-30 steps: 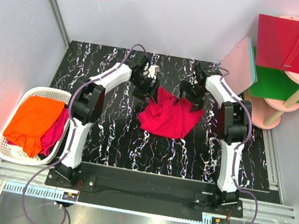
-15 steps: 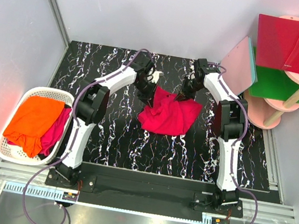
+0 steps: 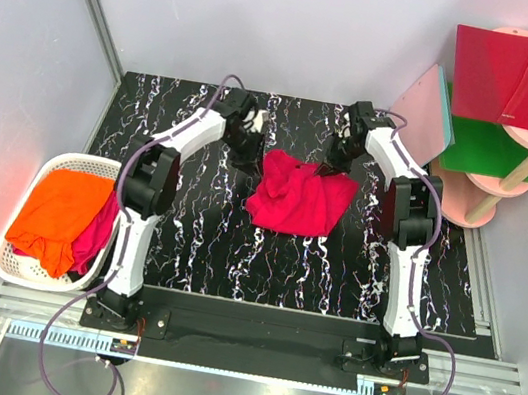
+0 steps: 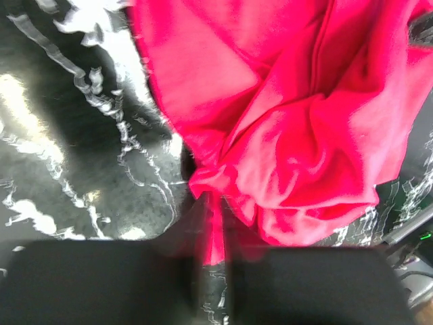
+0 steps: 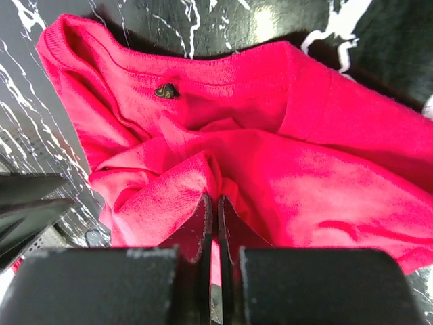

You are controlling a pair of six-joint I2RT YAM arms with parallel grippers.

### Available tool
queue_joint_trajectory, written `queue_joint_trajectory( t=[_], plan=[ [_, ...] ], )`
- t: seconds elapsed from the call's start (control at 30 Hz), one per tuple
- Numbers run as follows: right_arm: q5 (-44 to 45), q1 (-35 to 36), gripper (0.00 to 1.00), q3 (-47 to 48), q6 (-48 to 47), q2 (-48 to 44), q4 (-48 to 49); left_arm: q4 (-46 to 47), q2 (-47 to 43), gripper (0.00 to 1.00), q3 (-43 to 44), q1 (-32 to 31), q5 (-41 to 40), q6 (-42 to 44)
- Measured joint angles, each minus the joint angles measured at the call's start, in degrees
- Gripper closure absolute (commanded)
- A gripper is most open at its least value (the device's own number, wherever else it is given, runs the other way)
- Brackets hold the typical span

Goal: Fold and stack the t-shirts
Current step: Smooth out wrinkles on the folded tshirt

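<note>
Toward the far side of the table (image 3: 187, 235), the left gripper (image 4: 213, 233) was partly open and the right gripper (image 5: 215, 206) clamped a pinch of the crimson t-shirt (image 3: 299, 201) between closed fingers. The shirt still lay crumpled.

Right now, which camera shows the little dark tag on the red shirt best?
The right wrist camera: the tag sits sharp just under the collar of the red shirt. The left wrist camera shows only bunched cloth, no tag. From the top camera the shirt is whole, but the tag is too small to find.
</note>
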Motion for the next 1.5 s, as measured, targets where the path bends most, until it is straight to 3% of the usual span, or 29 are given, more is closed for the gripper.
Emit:
queue_joint_trajectory(
  t=[0.03, 0.07, 0.13, 0.2, 0.23, 0.33, 0.37, 0.43, 0.47, 0.63, 0.9, 1.07, 1.3, 1.37, 1.4, 1.5],
  plan=[
    [0.1, -0.1, 1.00, 0.0, 0.0, -0.2, 0.0, 0.3, -0.7, 0.27, -0.4, 0.5, 0.2, -0.8],
    [0.3, -0.3, 1.00, 0.0, 0.0, -0.3, 0.0, 0.5, -1.4, 0.20, -0.7, 0.9, 0.5, -1.6],
    [0.9, -0.5, 1.00, 0.0, 0.0, -0.4, 0.0, 1.4, -2.4, 0.14, -1.4, 1.6, 1.0, -2.8],
    [1.0, -0.7, 1.00, 0.0, 0.0, -0.4, 0.2, 2.2, -3.0, 0.16, -2.4, 1.7, 1.6, -3.4],
    [1.0, -0.8, 1.00, 0.0, 0.0, -0.4, 0.2, 2.5, -3.1, 0.20, -3.0, 1.6, 2.2, -3.9],
    [1.0, -1.0, 1.00, 0.0, 0.0, -0.4, 0.4, 3.6, -3.1, 0.53, -4.6, 0.7, 4.7, -5.3],
    [1.0, -1.1, 1.00, 0.0, 0.0, -0.4, 0.4, 3.7, -3.1, 0.69, -4.9, 0.4, 5.4, -5.7],
    [1.0, -1.2, 1.00, 0.0, 0.0, -0.4, 0.4, 4.1, -3.1, 0.77, -4.9, -0.2, 6.7, -6.6],
    [1.0, -1.3, 1.00, 0.0, -0.1, -0.4, 0.4, 4.5, -3.1, 0.77, -4.8, -0.6, 7.5, -6.9],
    [0.8, -1.4, 1.00, -0.2, -0.5, -0.4, 0.4, 5.9, -1.9, 0.55, -3.4, -2.4, 9.5, -8.2],
    [-0.3, -2.3, 1.00, -1.1, -0.9, -0.4, 0.4, 6.5, 1.7, 0.53, -3.0, -3.8, 10.1, -9.6],
    [-0.7, -2.8, 1.00, -1.1, -1.0, -0.4, 0.4, 6.4, 2.2, 0.43, -3.0, -3.8, 9.8, -10.3],
    [-1.6, -2.9, 1.00, -1.3, -1.0, -0.4, 0.8, 6.3, 2.2, 0.44, -3.3, -3.8, 8.7, -10.3],
    [-1.8, -2.9, 1.00, -1.3, -1.0, -0.4, 1.0, 6.3, 2.2, 0.49, -3.5, -3.8, 8.7, -10.3],
    [-1.9, -2.9, 1.00, -1.4, -1.0, -0.4, 1.2, 6.2, 2.2, 0.67, -3.5, -3.8, 8.7, -10.3],
    [-2.1, -2.9, 1.00, -1.7, -1.0, -0.4, 1.4, 6.1, 2.8, 1.00, -3.0, -3.8, 8.8, -10.3]
  ],
)
